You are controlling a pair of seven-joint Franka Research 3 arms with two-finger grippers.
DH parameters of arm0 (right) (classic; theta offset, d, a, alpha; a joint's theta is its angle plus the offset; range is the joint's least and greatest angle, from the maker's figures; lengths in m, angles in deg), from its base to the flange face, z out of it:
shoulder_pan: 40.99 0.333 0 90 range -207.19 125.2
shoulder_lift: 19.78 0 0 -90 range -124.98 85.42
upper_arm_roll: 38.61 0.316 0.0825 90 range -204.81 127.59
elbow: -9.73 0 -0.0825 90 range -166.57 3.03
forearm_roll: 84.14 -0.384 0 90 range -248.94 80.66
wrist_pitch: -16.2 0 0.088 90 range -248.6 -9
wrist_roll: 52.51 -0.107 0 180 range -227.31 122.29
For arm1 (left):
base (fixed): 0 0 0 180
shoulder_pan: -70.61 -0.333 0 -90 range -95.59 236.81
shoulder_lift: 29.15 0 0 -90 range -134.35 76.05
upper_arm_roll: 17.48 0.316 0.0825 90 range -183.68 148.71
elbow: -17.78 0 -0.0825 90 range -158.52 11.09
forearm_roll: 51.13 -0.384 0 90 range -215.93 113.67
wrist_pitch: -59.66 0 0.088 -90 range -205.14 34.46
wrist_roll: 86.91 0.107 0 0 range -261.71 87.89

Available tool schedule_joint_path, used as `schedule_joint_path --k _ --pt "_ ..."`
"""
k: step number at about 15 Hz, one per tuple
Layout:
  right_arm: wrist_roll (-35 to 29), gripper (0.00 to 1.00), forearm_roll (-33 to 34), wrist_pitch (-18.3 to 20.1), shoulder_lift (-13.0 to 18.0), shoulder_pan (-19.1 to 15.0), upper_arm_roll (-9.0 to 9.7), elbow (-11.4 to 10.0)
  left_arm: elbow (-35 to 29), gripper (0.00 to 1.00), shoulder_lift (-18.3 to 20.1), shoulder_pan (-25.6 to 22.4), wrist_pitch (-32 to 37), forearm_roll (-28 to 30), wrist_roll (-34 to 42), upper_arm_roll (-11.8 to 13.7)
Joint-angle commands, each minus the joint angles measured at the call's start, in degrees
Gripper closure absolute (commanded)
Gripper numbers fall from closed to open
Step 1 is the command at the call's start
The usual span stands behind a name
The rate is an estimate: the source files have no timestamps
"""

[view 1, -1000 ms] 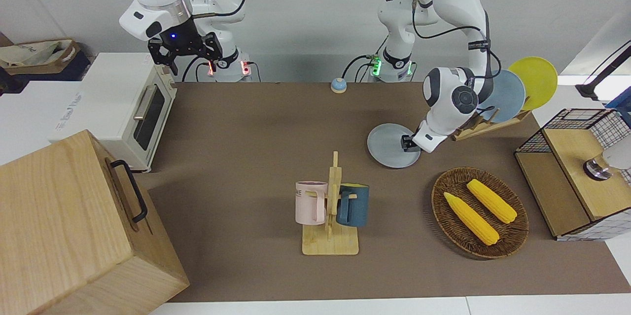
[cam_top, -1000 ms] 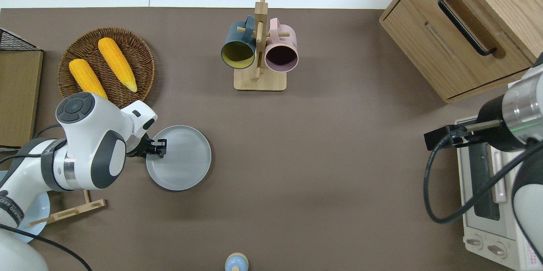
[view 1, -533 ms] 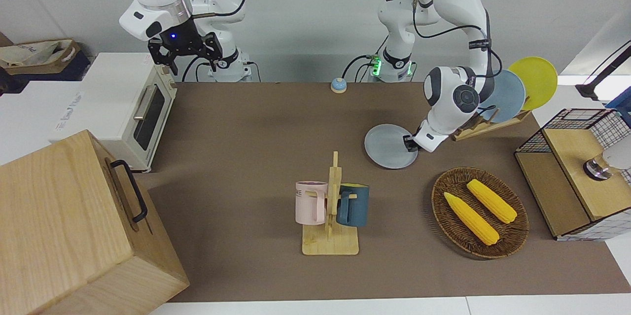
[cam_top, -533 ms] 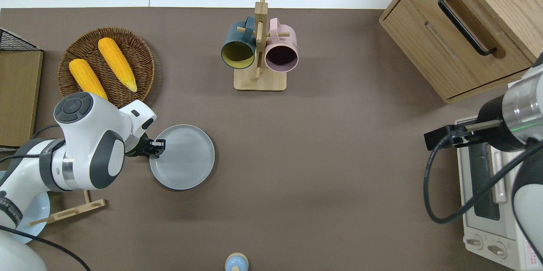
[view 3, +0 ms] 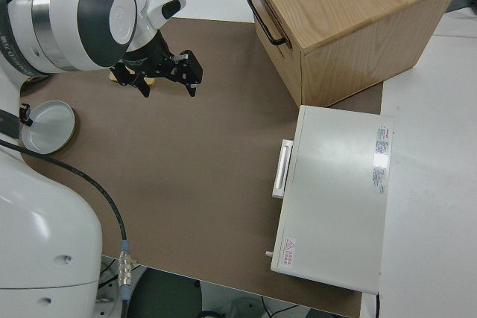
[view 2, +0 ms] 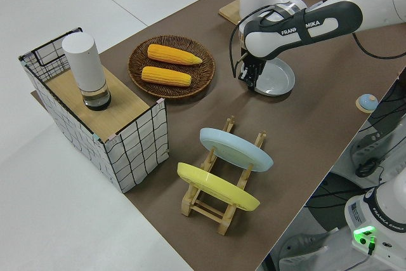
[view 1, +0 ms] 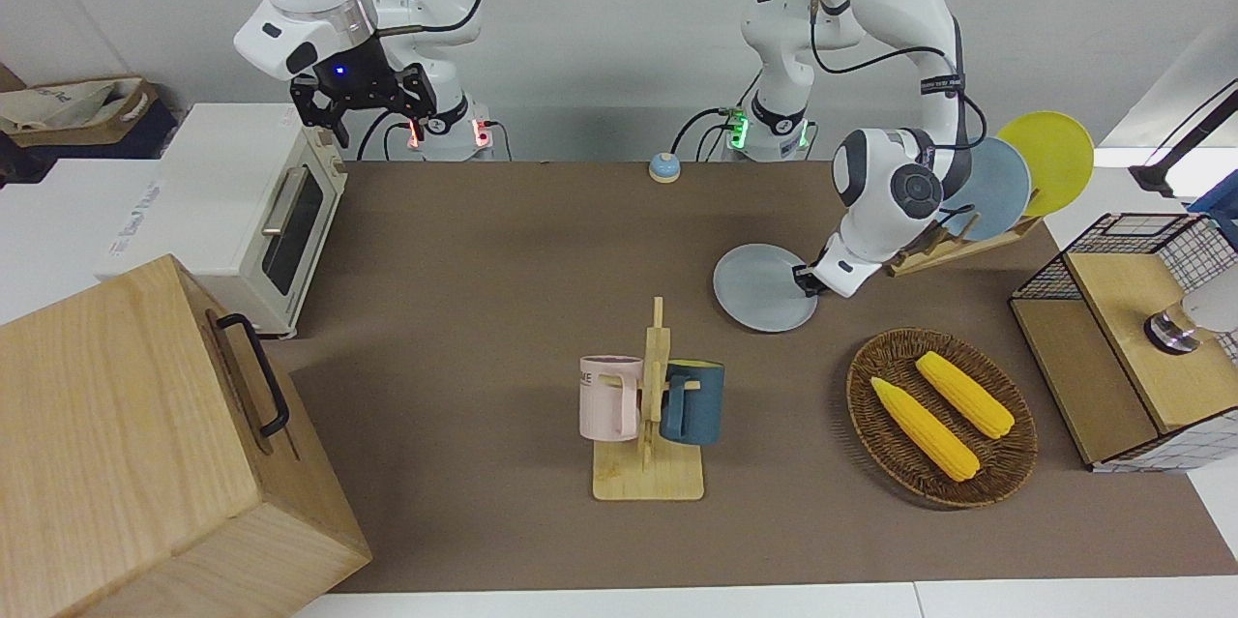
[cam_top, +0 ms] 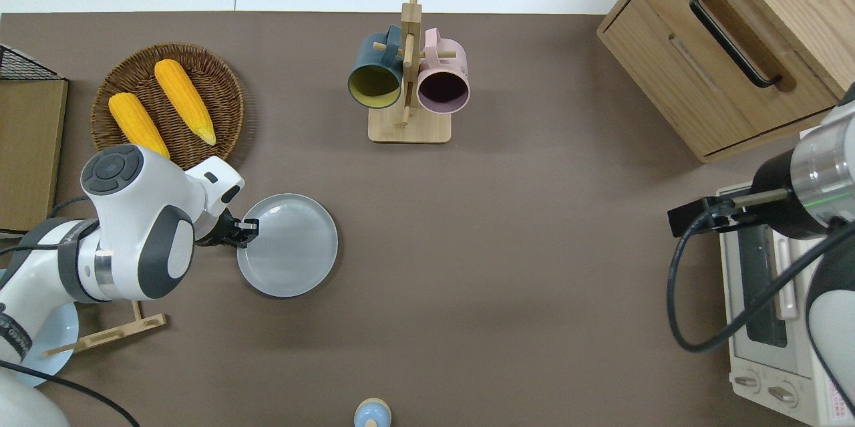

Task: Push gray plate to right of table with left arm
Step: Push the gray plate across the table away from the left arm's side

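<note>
The left arm (view 2: 298, 26), marked "FRANKA EMIKA", had its gripper (cam_top: 244, 232) against the gray plate's (cam_top: 294, 250) rim; finger state unclear. The right arm was parked, fingers apart.

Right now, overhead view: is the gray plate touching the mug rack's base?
No. The gray plate lies apart from the mug rack, with bare table between them; the rack stands farther from the robots.

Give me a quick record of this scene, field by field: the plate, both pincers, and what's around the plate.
plate: gray plate flat on the table
left pincer: left pincer low, at the plate's rim on the left arm's end
right pincer: right pincer open; arm parked
farther from robots: mug rack, corn basket
path toward right arm's end: bare tabletop up to the toaster oven
</note>
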Motion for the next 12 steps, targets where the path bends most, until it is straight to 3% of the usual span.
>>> schedule_joint_path --k 1,8,12 --pt "-0.13 0.017 -0.15 0.83 0.17 -1.11 0.78 0.45 -0.66 0.95 0.25 0.59 -0.42 0.06 -1.68 0.56" --pt "-0.13 0.017 -0.23 0.83 0.17 -1.11 0.78 0.45 -0.92 0.97 -0.28 1.20 -1.30 0.06 -2.20 0.39" --pt "-0.13 0.017 -0.23 0.83 0.17 -1.11 0.78 0.45 -0.66 1.00 -0.45 3.66 -1.30 0.15 -6.94 -0.05"
